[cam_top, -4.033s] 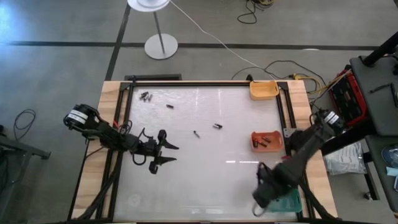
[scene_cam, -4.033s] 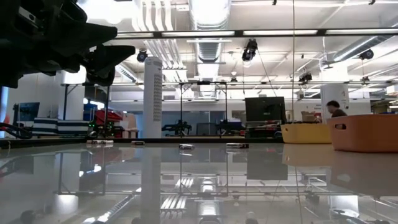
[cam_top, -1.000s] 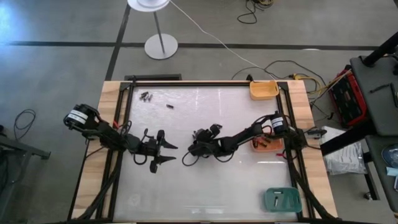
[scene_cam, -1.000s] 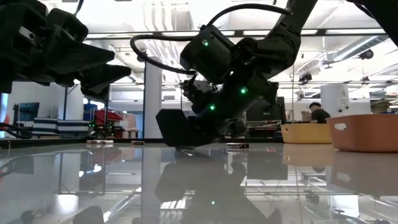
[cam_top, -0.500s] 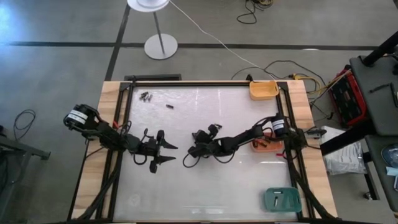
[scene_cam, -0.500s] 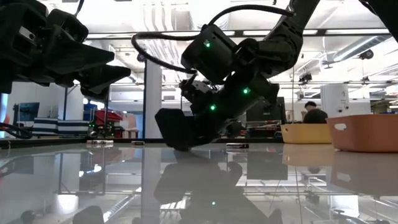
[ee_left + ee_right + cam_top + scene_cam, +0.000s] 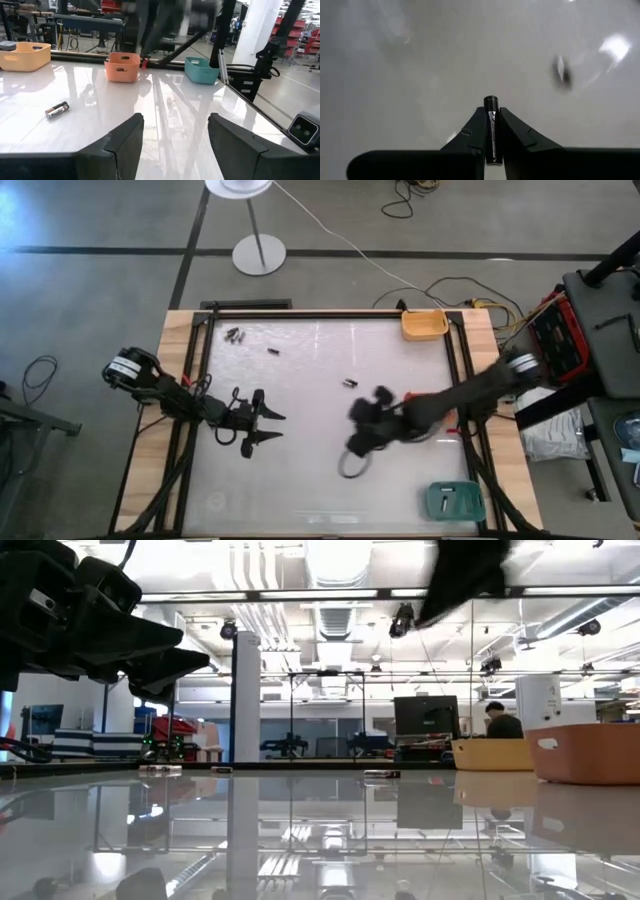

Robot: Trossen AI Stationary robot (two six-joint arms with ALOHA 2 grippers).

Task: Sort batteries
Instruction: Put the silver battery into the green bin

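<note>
the right gripper (image 7: 491, 131) is clamped on a single battery (image 7: 491, 107), whose dark end stands out just past the fingertips; the jaws are closed tight on its sides. in the high view this gripper (image 7: 368, 420) is above the middle of the white table (image 7: 300, 480), right of centre, and blurred by motion.

the left gripper (image 7: 262, 423) waits over the left half of the table, its fingers (image 7: 125, 140) partly open and holding nothing.

loose stock: one battery lying on the table (image 7: 350, 383) just far of the right gripper, a small cluster (image 7: 235, 335) at the far-left corner, and another (image 7: 272, 351) near it.

receptacles: an orange tray (image 7: 122, 66) at the right edge, largely hidden by the arm in the high view; a yellow tray (image 7: 424, 324) at the far right; a teal tray (image 7: 455, 501) at the near right.

judgement: the step in hand is the carry to a tray. which tray suits this cell cannot be told, as its markings are hidden. the grip is narrow, so advise a level carry, centring over the tray and lowering inside the rim before opening.
</note>
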